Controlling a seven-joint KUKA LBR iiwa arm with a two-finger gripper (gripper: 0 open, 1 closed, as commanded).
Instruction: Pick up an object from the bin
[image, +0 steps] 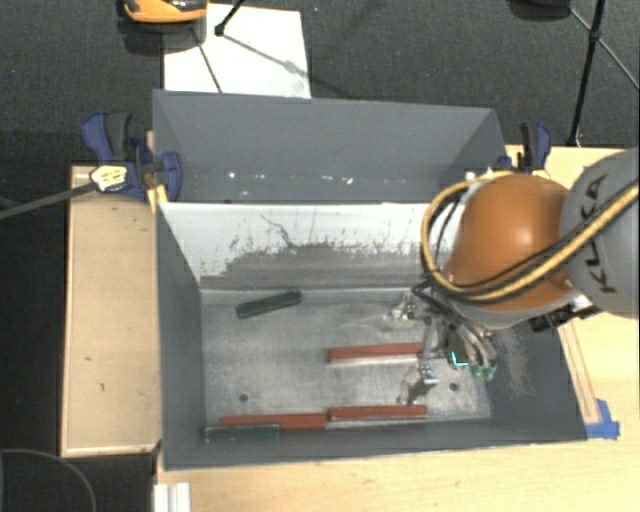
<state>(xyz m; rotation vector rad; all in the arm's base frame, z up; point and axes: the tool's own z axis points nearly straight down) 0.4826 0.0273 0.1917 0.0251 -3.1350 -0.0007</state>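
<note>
Gripper (428, 365) hung low at bin's right end, over right tip of middle bar (372, 353), red-brown, flat on floor. Wide or narrow: could not tell; nothing seen held. Good pick, by my reckoning: straddle bar across its narrow width, drop straight, close firmly; flat bar might skid on metal. Bin (190, 330) held 5 things seen: middle bar, front-right bar (378, 411), front-left bar (272, 421) near front wall, dark green-grey stick beside it, green stick (268, 303) well apart at left.

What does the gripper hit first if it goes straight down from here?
Probably the right end of the middle reddish-brown stick, just under the gripper. It might instead miss onto the bin floor between that and the lower stick. Depth is unclear.
</note>
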